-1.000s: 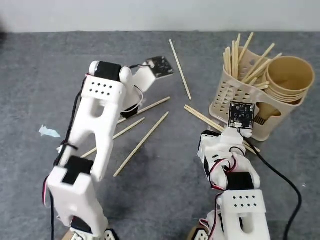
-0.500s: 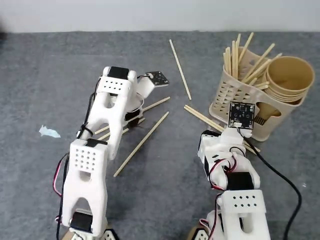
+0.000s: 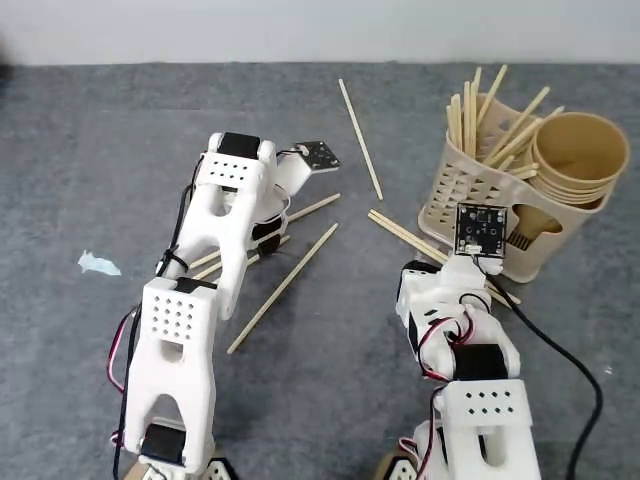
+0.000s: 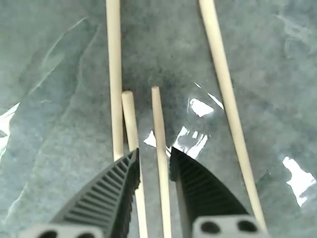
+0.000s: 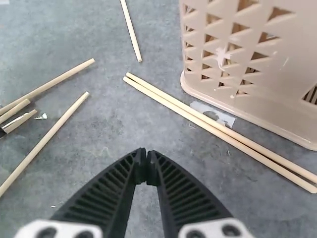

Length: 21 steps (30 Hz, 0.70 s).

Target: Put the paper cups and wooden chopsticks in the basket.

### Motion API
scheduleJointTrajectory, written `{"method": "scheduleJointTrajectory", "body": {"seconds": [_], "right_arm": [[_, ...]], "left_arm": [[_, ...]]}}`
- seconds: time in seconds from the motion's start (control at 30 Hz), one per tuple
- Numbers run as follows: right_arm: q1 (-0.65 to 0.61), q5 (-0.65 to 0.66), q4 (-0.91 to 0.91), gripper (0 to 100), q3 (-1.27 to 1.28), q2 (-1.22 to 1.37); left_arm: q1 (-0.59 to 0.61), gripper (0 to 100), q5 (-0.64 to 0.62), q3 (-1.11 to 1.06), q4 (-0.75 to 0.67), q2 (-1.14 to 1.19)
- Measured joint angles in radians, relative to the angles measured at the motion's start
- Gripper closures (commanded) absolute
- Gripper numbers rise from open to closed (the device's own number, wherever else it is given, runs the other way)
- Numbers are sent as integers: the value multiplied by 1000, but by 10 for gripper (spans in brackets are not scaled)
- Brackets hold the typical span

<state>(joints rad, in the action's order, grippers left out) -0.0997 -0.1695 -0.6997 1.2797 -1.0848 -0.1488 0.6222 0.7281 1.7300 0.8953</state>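
We see a grey, felt-like table (image 3: 90, 150) with a beige plastic basket (image 3: 450, 195), lattice-walled, just ahead of the right arm. Tan paper cups (image 3: 580, 150) sit nested in it beside a sheaf of upright chopsticks (image 3: 478, 105). The right end effector (image 5: 146, 152) hangs low over the table near the basket, its ribbed black jaws pressed together on nothing. The left end effector (image 4: 153, 151) is down among the loose sticks (image 3: 283, 288), jaws parted narrowly around one stick (image 4: 157, 119) near its end, not clamped. A neighbour (image 4: 129, 116) lies just beside it, running under one jaw. We judge that closing could pinch both, or skew one. The sticks are thin, round, smooth pale wood, so they may roll away or pivot in an end grip.
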Motion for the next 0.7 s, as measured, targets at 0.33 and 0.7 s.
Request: {"method": "scheduleJointTrajectory", "body": {"seconds": [0.33,0.7], "right_arm": [[0,3,0,979,0,0],[0,3,0,979,0,0]], "left_arm": [[34,790,-11,51,-11,2],[57,793,-11,107,-29,89]]}}
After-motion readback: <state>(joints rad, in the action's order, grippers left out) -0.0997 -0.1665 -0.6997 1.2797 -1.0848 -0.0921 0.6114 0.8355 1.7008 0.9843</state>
